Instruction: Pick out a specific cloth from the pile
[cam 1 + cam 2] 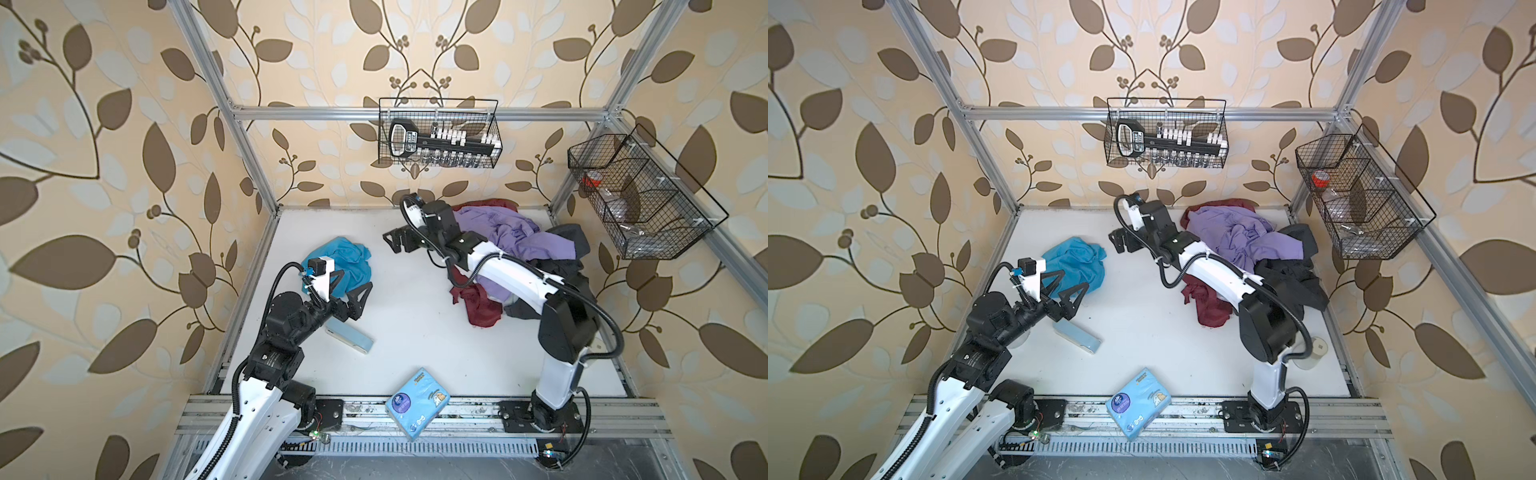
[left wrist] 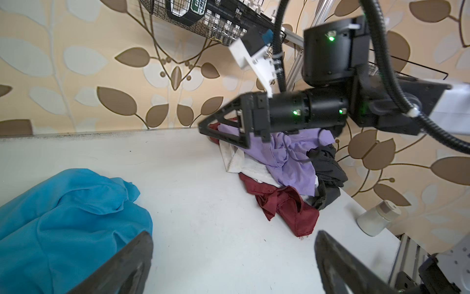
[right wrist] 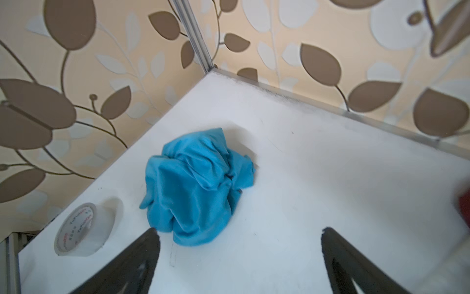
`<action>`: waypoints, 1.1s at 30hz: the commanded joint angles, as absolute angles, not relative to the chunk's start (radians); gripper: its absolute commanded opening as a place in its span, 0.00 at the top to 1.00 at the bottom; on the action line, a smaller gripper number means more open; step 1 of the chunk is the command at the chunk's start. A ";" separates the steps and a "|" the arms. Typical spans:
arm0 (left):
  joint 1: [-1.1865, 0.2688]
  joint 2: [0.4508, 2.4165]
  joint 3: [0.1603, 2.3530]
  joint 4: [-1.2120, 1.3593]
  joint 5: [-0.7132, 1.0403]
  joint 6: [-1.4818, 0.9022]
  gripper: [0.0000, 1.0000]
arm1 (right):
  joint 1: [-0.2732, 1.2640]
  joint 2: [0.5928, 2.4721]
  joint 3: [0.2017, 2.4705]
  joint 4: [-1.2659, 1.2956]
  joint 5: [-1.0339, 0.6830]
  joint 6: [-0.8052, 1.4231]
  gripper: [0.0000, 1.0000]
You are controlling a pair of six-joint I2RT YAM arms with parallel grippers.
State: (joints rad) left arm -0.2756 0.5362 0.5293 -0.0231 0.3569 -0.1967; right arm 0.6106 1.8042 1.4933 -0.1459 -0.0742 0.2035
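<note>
Located turquoise cloth point(image 1: 347, 259) crumpled on white desk point(image 1: 415, 332), toward left edge in rear half, well apart from pile point(image 1: 519, 241) heaped in rear right corner. Noted right claw point(image 3: 240, 233) spread wide, holding nothing, hanging between cloth and pile, facing cloth. Noted left claw point(image 2: 234, 235) likewise wide and empty, just beside cloth's near side. Judged separation done: cloth clear of heap, touching no other garment. Probably nothing left beyond drawing both arms back.

Turquoise cloth point(image 1: 349, 257), lilac, maroon, white, dark grey pile point(image 1: 515, 237), brown-leaf beige wallpaper point(image 1: 124, 124)
</note>
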 commanded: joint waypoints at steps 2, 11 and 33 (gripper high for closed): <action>-0.293 0.531 0.534 -0.033 0.296 -0.153 0.01 | 0.584 1.606 1.271 -0.157 0.100 0.144 0.01; -0.298 0.576 0.516 -0.054 0.036 -0.123 0.01 | 0.401 1.121 0.727 0.054 0.367 0.108 0.00; -0.209 1.194 0.275 0.717 -0.550 0.011 0.01 | 0.058 1.293 0.279 0.843 0.327 0.125 0.00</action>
State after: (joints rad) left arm -0.2298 1.1599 0.2909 0.5339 -0.5529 0.0235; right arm 0.0639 1.2644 0.3042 0.6895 0.3222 0.1116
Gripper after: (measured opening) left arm 0.989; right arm 0.993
